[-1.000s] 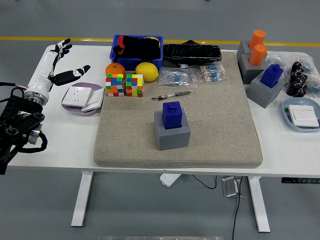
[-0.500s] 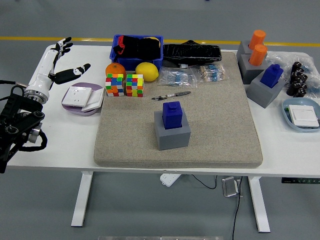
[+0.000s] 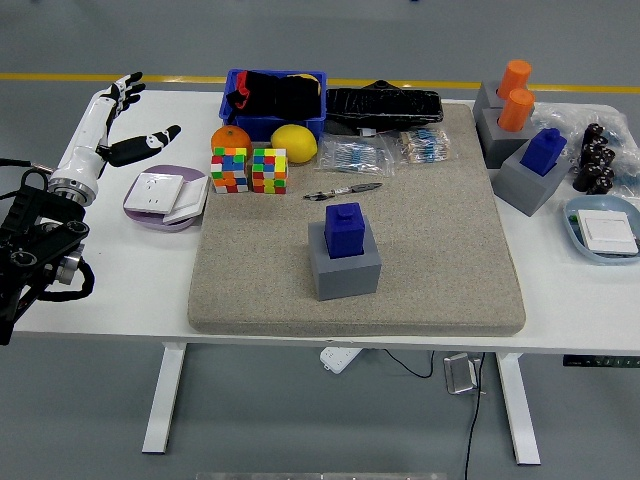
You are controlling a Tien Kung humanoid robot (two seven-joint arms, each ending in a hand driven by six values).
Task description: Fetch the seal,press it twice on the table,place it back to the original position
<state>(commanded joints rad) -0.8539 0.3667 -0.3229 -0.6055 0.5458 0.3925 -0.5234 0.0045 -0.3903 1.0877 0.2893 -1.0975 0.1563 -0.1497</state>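
**Seal untouched; left hand high at ten o'clock, reach not begun**

Blue seal stands upright in its grey holder, near the middle of the felt mat. Nothing touches it. A pen lies just beyond it at twelve o'clock; two puzzle cubes sit at ten o'clock with an orange and a lemon behind them. A second blue seal stands in its own holder at two o'clock, well apart; two orange ones behind that.

Left hand is over the table's far left corner, fingers spread, holding nothing, above a purple dish of white parts. Right hand not in view.

Judgement: step in hand is the fetch. The seal sticks up proud of the holder, so a pinch on its upper block from the side should do; lift straight up so the holder doesn't drag along. Come in over the cubes, not through them. Note the holder's spot on the mat for the return.

Against the earlier frames: the left hand has stayed practically still. Seal, holder, everything else sits as before.
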